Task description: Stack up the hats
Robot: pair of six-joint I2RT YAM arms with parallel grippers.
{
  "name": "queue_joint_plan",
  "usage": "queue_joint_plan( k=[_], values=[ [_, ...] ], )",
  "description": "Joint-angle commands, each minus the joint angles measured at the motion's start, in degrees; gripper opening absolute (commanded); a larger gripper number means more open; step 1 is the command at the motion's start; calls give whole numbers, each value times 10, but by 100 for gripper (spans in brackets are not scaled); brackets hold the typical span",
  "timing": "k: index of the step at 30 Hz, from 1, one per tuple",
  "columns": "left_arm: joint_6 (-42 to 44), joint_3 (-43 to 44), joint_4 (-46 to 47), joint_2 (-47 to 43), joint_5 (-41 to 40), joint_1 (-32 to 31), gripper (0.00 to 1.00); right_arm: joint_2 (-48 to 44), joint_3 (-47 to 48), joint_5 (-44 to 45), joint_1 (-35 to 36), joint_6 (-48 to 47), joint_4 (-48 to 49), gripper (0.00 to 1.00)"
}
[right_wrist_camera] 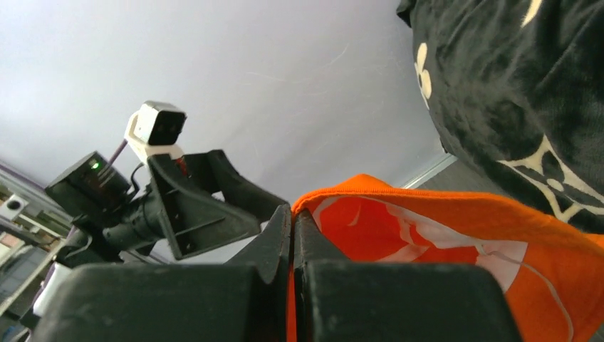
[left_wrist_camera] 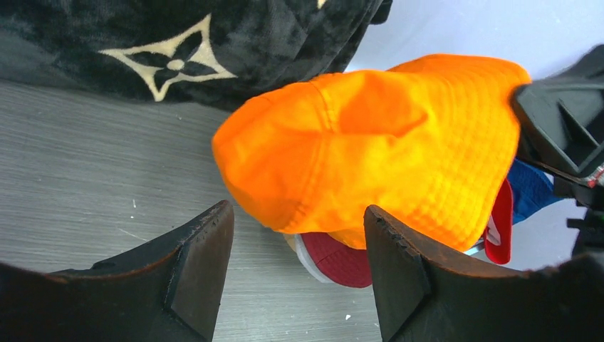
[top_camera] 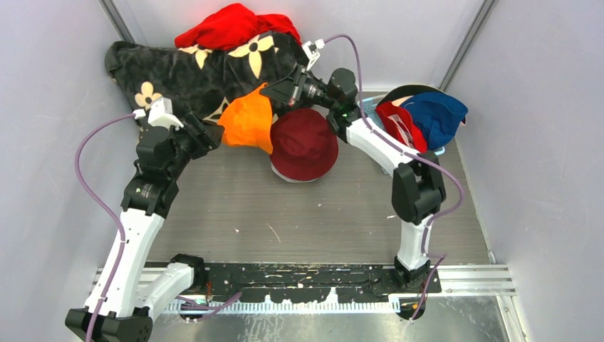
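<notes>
An orange hat hangs lifted by its brim, with my right gripper shut on that brim; the right wrist view shows the closed gripper pinching the orange hat's edge. A maroon hat lies crown-up on the table just right of it, over a pale hat edge. My left gripper stands open at the orange hat's left side. From the left wrist, the orange hat hangs just beyond the fingers of the open left gripper, nothing between them, the maroon hat below. A red hat and a royal blue hat lie at the right.
A black blanket with cream flower marks covers the back left, with a bright red cloth heap behind it. Grey walls close in on both sides. The grey tabletop stretches toward the arm bases.
</notes>
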Motion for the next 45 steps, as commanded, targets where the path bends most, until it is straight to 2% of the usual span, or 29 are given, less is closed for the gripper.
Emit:
queue_joint_plan(
  k=[1, 6, 19, 32, 39, 45],
  values=[
    [11, 29, 10, -16, -3, 4, 68, -114, -33, 4, -2, -49, 25, 1],
    [4, 25, 14, -12, 9, 4, 68, -174, -97, 19, -21, -65, -1, 1],
    [-5, 35, 26, 16, 37, 3, 68, -278, -236, 37, -134, -64, -70, 1],
    [-10, 36, 36, 44, 43, 4, 67, -262, -349, 10, -239, -40, -27, 1],
    [-12, 31, 52, 69, 47, 2, 67, -249, -399, 6, -251, -55, -33, 1],
    [-31, -10, 116, 86, 63, -3, 67, -243, -454, 30, -252, -92, -71, 1]
  ],
)
